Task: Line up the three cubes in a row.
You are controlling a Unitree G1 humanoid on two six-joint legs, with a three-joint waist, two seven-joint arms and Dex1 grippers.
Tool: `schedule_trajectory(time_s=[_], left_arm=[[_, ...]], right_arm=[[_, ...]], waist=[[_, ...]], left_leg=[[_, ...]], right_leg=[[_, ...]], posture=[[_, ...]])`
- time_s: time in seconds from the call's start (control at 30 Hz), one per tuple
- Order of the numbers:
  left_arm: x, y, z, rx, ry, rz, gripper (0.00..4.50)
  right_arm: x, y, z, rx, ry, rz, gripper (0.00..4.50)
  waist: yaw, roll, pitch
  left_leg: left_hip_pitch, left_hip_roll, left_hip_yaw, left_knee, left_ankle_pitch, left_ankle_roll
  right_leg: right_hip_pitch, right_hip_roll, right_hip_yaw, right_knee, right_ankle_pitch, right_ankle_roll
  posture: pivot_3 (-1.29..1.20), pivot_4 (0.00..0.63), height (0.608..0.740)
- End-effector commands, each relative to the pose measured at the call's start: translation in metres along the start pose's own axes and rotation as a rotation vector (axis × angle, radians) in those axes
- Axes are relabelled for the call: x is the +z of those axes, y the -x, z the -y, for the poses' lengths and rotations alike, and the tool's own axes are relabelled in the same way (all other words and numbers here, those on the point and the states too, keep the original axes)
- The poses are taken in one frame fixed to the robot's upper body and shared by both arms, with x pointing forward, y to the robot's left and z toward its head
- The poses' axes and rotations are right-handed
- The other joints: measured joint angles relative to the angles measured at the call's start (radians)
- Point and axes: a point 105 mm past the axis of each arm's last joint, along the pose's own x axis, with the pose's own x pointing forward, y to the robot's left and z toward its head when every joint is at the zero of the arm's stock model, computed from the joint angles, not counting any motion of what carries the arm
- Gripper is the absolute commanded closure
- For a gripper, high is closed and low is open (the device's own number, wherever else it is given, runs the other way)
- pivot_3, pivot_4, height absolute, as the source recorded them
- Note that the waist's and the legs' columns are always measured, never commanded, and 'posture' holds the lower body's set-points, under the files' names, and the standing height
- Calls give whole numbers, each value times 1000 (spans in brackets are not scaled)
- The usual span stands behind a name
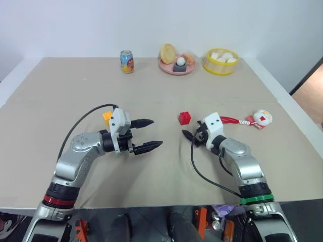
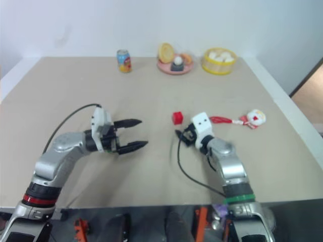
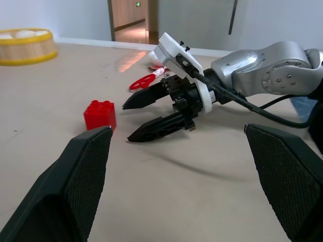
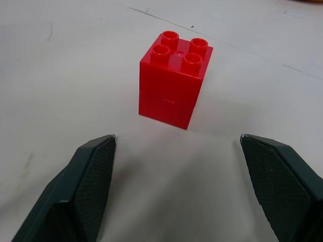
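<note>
Facing the right gripper (image 4: 176,143), jaws wide and empty, the red cube (image 4: 174,78) looks light, rigid, slick-sided; best pinched across its flat sides.

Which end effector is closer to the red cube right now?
Right. The right end effector sits open just short of the red cube, pointing at it. The left end effector is open farther off, across the table.
</note>
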Motion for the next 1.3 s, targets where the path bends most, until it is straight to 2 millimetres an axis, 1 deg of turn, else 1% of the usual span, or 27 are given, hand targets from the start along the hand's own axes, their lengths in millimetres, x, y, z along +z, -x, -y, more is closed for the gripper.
schedule_trajectory(time_s=[0.03,0.13,0.3,0.67,0.7,0.83,0.87,0.97,1.1,1.17,1.23,1.3], left_arm=[[5,-2,-4,33,-54,21,151],[4,-2,-7,56,-63,24,151],[4,-2,-8,75,-62,33,151],[8,-1,-6,124,-46,72,151],[9,0,-6,128,-45,75,151],[10,2,-7,144,-44,78,151],[10,3,-8,148,-44,78,151],[11,4,-9,157,-46,79,151],[15,8,-12,170,-54,84,151],[17,12,-11,167,-52,88,151],[19,18,-10,158,-35,91,151],[18,24,-7,133,-29,70,151]], right_arm=[[14,-7,-3,-4,-8,50,424],[16,-11,-8,7,-15,52,424],[18,-17,-10,3,-16,56,424],[27,-28,6,-73,-2,74,424],[28,-29,6,-72,-5,77,668],[29,-28,7,-56,9,86,1919],[29,-28,7,-55,12,87,2370],[28,-28,9,-61,12,83,3277],[28,-28,13,-72,28,76,3277],[31,-26,14,-58,44,92,3277],[37,-22,17,-27,63,115,3277],[45,-10,16,86,85,152,3277]], waist=[[0,0,0],[0,0,0],[0,0,0],[0,0,0],[0,0,0],[0,0,0],[0,0,0],[0,0,0],[0,0,0],[0,0,0],[0,0,0],[0,0,0]], left_leg=[[0,0,0,0,0,0],[0,0,0,0,0,0],[-1,0,0,-1,0,0],[-1,0,0,-1,0,0],[-1,0,0,-1,0,0],[0,0,0,-1,0,0],[0,0,0,-1,0,0],[0,0,0,-1,0,0],[0,0,0,-1,0,0],[0,0,0,-1,0,0],[0,0,0,-1,0,0],[-1,0,0,-1,0,0]], right_leg=[[0,0,0,0,0,0],[0,0,0,0,0,0],[0,0,0,0,-1,1],[0,0,0,0,0,0],[0,0,0,0,0,1],[0,0,0,0,-1,1],[0,0,0,0,-1,1],[0,0,0,0,-1,1],[0,0,0,0,-1,0],[0,0,0,0,-1,0],[0,0,0,0,-1,0],[0,0,0,0,-1,1]], posture=[[0,150,740],[0,150,740],[0,150,740],[0,150,740],[0,150,740],[0,150,740],[0,150,740],[0,150,740],[0,150,740],[0,150,740],[0,150,740],[0,150,740]])
